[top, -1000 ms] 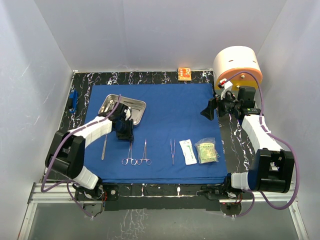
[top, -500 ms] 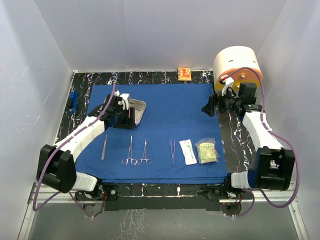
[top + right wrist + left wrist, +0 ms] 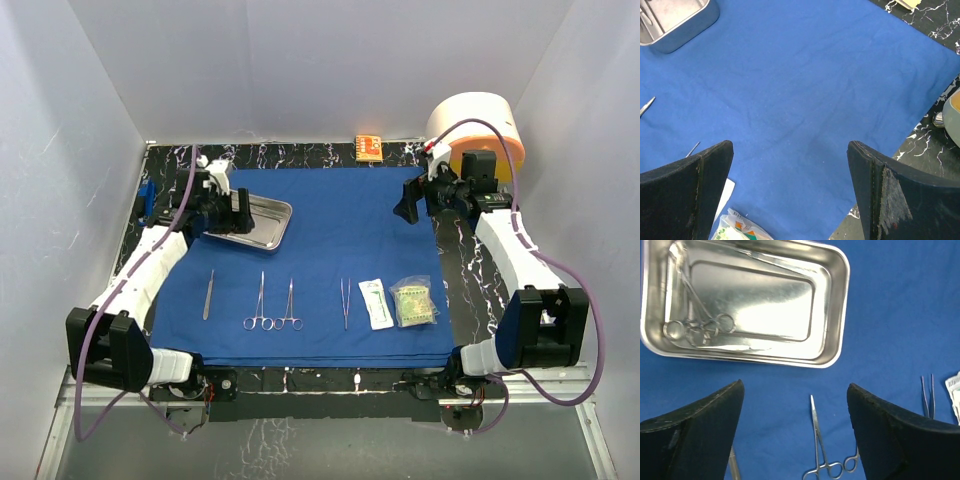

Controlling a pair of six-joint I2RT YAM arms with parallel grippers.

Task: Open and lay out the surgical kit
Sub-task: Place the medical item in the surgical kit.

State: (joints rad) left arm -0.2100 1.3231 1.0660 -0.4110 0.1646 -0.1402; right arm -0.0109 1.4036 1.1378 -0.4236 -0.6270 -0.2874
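Note:
The surgical kit's blue cloth (image 3: 340, 230) lies spread flat on the table. On its far left stands the steel tray (image 3: 272, 222), with ring-handled forceps (image 3: 695, 327) lying inside it. Along the near part of the cloth lie a slim instrument (image 3: 209, 294), two forceps (image 3: 260, 300) (image 3: 290, 303), tweezers (image 3: 345, 302), a white packet (image 3: 376, 303) and a green packet (image 3: 414, 303). My left gripper (image 3: 240, 212) hangs over the tray's left end, open and empty. My right gripper (image 3: 408, 205) hovers over the cloth's far right edge, open and empty.
A big cream-and-orange cylinder (image 3: 478, 125) stands at the far right, close behind my right arm. A small orange box (image 3: 369, 147) sits at the back edge. A blue object (image 3: 146, 200) lies by the left wall. White walls close in three sides.
My left gripper has moved away from the laid-out forceps, back and left to the tray's left end, and its jaws have opened. The right gripper has drifted slightly farther back.

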